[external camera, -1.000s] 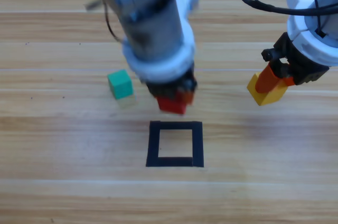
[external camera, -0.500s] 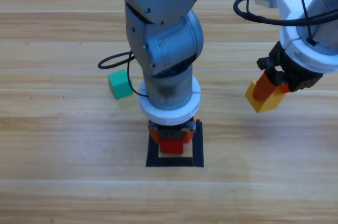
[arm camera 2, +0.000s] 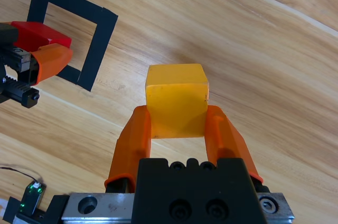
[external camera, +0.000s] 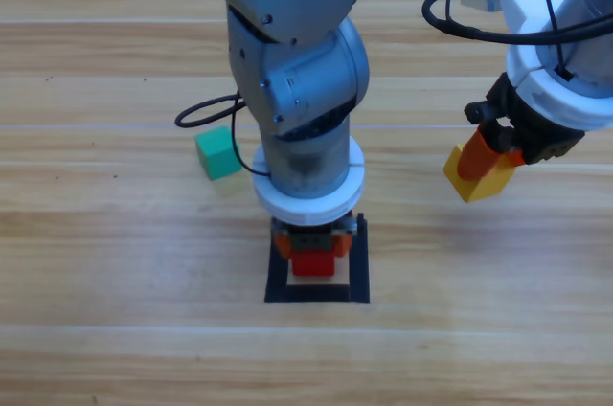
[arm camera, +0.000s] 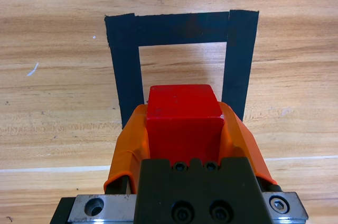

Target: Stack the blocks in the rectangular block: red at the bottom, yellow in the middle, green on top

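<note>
My left gripper (external camera: 312, 258) (arm camera: 182, 123) is shut on the red cube (external camera: 313, 263) (arm camera: 183, 114) and holds it low over the black tape square (external camera: 361, 267) (arm camera: 127, 60); whether the cube touches the wood cannot be told. Off to the right, my right gripper (external camera: 487, 159) (arm camera 2: 177, 123) is shut on the yellow cube (external camera: 484, 178) (arm camera 2: 176, 100) and holds it above the table. The teal-green cube (external camera: 217, 152) rests on the wood to the left of the left arm. The right wrist view also shows the red cube (arm camera 2: 38, 35) by the tape square (arm camera 2: 97, 36).
A black cable (external camera: 206, 111) loops beside the left arm near the green cube. Another black cable (external camera: 479, 23) arcs over the right wrist.
The left arm carried the red cube from behind the tape square down into it, then barely moved. The right gripper with the yellow cube held nearly still.
</note>
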Available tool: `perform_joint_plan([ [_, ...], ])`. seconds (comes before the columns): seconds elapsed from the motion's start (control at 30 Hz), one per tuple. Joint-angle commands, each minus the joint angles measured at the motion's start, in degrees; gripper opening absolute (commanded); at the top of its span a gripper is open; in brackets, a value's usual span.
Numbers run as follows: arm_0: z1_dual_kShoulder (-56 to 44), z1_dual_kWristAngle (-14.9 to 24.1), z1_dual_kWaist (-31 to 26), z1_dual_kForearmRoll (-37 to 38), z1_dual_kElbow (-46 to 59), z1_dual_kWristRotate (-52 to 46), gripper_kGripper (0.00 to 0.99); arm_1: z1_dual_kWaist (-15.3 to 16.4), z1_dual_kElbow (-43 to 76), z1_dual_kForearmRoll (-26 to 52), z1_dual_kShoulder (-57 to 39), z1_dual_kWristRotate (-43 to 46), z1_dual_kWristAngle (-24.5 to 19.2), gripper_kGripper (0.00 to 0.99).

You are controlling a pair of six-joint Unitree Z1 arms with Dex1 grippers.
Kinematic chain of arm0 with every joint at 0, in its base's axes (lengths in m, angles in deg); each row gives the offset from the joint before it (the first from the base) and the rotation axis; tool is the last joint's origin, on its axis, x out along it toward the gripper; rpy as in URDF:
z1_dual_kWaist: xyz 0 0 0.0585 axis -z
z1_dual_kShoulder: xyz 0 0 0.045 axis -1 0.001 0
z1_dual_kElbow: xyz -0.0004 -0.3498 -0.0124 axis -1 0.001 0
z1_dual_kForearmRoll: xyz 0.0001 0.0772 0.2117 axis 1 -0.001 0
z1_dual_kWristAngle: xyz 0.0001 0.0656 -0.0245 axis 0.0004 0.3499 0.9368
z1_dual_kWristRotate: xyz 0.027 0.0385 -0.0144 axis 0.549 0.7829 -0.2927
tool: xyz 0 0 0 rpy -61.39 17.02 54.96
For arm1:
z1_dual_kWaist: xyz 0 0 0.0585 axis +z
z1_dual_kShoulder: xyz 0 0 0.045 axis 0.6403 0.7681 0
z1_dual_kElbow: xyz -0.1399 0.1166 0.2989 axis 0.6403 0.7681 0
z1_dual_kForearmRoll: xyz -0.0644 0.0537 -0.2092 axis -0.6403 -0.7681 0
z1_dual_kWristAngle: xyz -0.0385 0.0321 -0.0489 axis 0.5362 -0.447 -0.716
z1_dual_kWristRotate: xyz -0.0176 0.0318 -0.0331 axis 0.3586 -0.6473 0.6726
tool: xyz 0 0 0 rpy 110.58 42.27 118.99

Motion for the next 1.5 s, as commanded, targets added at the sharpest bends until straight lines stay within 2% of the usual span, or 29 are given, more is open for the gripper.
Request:
perform_joint_plan([
  [0.03, 0.1, 1.0, -0.6, 0.9, 0.2, -0.4, 0.028, 1.3, -0.5, -0.6, 3.4, 0.7, 0.5, 0.000],
  [1.5, 4.8, 2.2, -0.8, 2.7, 0.1, 0.7, 0.029, 1.3, -1.2, -0.7, 4.0, 1.2, 0.7, 0.000],
])
